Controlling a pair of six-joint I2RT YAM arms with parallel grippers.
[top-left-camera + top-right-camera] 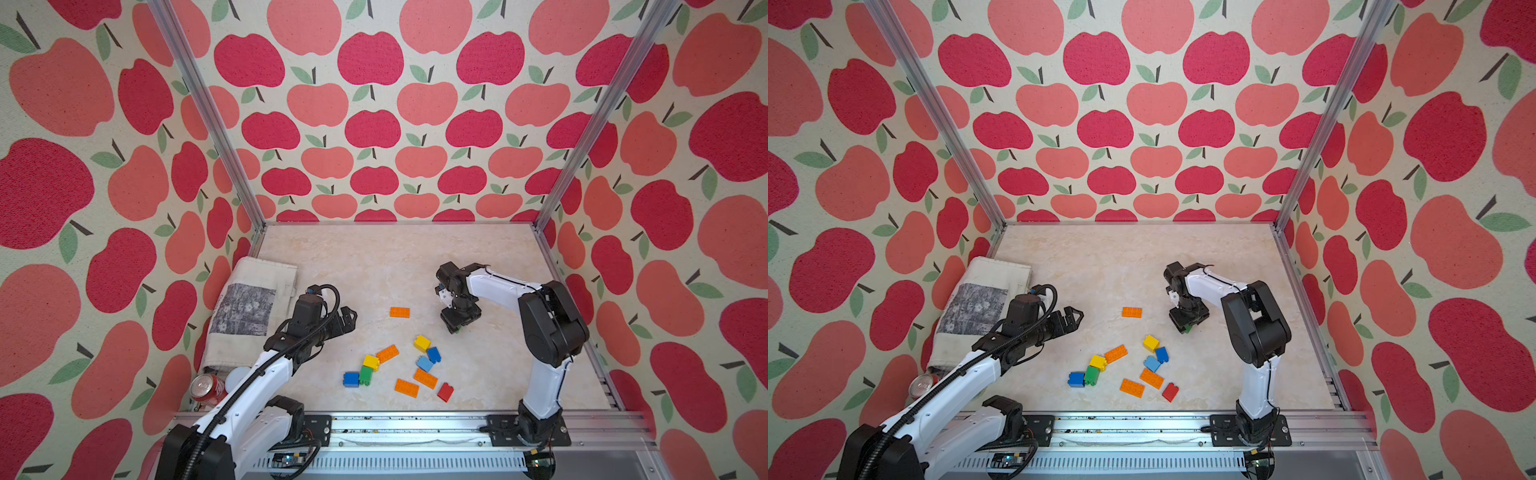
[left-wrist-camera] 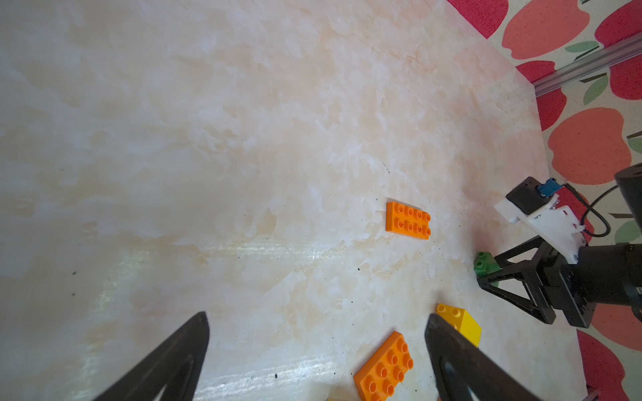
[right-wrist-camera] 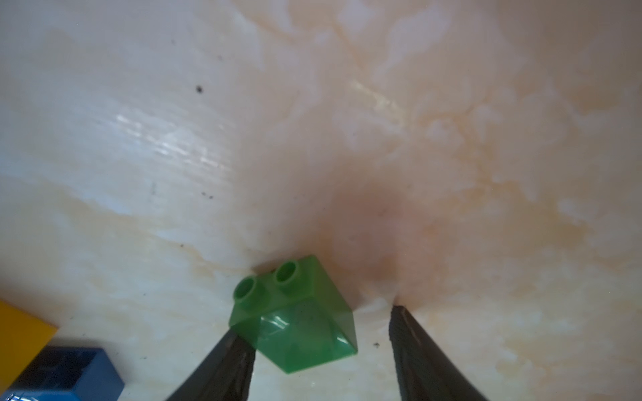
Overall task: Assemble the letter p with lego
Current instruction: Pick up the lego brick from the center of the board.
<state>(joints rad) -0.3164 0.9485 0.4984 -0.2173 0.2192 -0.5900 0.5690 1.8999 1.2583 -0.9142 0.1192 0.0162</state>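
Between the fingers of the right gripper point(image 3: 318, 324), down on the marbled table point(image 3: 486, 139): a green sloped brick point(image 3: 295, 312), 2 studs up. Touches one finger point(image 3: 236, 361) along its side; stands clear of the other across a plain gap. Jaws part spread around it, not pinching. Shows in both top views only as a green sliver under the black claw.

Beside that, between the 2 grippers and alone: a lone orange plate point(image 1: 400, 312), flat, studs up.

Nearer the arm bases, the remaining lego in 3 loose groups:
- Close together: a yellow brick point(image 1: 422, 343), a blue brick point(image 1: 434, 354) and a light blue brick point(image 1: 424, 363).
- Just beyond those: an angled orange plate point(image 1: 425, 378), a near orange plate point(image 1: 406, 387) and a red brick point(image 1: 445, 392).
- Toward the left arm, packed close: a long orange plate point(image 1: 387, 354), a second yellow brick point(image 1: 370, 362), an upright green brick point(image 1: 366, 375) and a second blue brick point(image 1: 351, 379).

Left gripper point(image 2: 317, 316): jaws wide apart, nothing between them, over bare table.

Along the left wall: a folded cloth point(image 1: 253, 307) with a grey print, and a red can point(image 1: 206, 388) on its side.
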